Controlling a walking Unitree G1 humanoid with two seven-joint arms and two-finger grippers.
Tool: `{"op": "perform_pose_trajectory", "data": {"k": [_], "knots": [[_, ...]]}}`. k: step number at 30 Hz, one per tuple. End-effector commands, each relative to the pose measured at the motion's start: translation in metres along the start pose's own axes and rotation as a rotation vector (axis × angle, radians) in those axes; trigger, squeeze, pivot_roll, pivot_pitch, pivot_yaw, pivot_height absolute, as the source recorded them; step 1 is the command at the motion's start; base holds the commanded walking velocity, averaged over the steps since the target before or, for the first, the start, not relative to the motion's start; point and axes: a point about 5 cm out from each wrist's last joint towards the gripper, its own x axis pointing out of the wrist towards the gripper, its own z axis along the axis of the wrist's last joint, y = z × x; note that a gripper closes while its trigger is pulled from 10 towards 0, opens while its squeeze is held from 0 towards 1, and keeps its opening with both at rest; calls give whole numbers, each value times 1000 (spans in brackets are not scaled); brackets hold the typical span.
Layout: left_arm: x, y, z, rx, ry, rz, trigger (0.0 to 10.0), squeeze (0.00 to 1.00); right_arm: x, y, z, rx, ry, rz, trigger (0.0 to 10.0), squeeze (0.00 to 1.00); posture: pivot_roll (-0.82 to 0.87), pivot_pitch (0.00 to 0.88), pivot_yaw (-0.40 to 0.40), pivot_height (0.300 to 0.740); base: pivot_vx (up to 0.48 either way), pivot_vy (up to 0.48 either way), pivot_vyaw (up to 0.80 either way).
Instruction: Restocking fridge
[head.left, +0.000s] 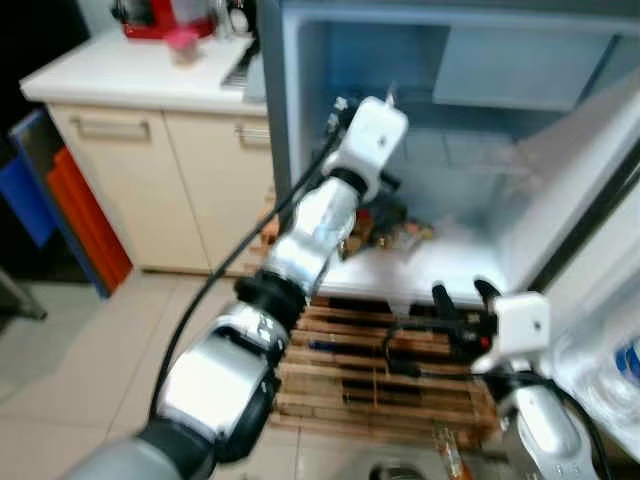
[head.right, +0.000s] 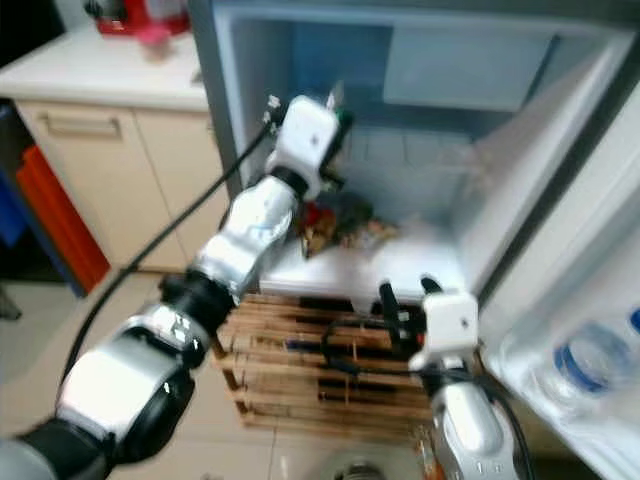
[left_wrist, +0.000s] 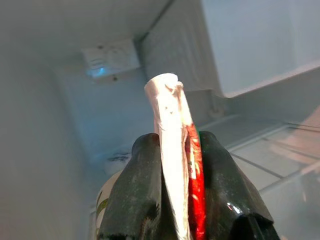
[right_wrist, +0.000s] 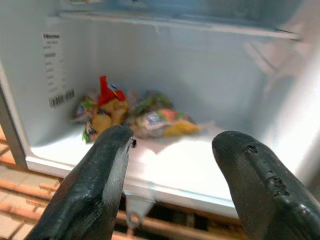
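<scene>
The fridge (head.left: 470, 170) stands open in front of me. My left gripper (left_wrist: 175, 145) reaches into it and is shut on a red and white snack packet (left_wrist: 172, 115), held upright between its fingers. A pile of several colourful snack packets (right_wrist: 135, 117) lies on the white fridge floor (right_wrist: 190, 170) at the back left, just below the left wrist (head.left: 375, 130). My right gripper (head.left: 462, 295) is open with nothing between its fingers, low in front of the fridge's lip, pointing at the pile.
The fridge door (head.left: 600, 300) swings open on the right, with bottles (head.right: 590, 365) in its shelf. A wooden pallet (head.left: 380, 370) lies under the fridge. On the left are a white counter (head.left: 130, 80) with cream cabinets and orange and blue panels (head.left: 80, 210).
</scene>
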Motion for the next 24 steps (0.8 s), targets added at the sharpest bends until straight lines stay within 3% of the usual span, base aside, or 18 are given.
{"op": "perform_pose_trajectory", "data": {"k": [1,5,10,14,15,18,20,24], "knots": [[7,4,15,11,-66,22,10000,0,-4,1,5,-3,-1,4,10000,0,-269,51,17,740,0,0,0],[10,11,15,13,-68,38,10000,0,-9,2,5,-8,15,9,10000,0,-278,77,9,740,0,0,0],[11,12,24,43,-140,27,10000,0,-19,3,8,-18,24,18,10000,0,-282,105,-6,740,0,0,0],[15,27,25,48,-135,66,10000,0,-30,3,10,-28,50,22,10000,0,-318,132,-23,740,0,0,0],[15,37,25,5,-125,90,10000,0,-36,2,11,-31,63,18,10000,0,-341,140,-28,740,0,0,0],[14,46,21,-64,-104,118,10000,0,-41,2,12,-29,68,10,10000,0,-343,138,-25,740,0,0,0],[12,47,19,-82,-103,118,10000,0,-41,2,13,-24,65,3,10000,0,-337,131,-22,740,0,0,0],[-5,27,11,-83,-181,-18,10000,0,-28,6,13,16,30,-15,10000,0,-274,90,-18,740,0,0,0]]}}
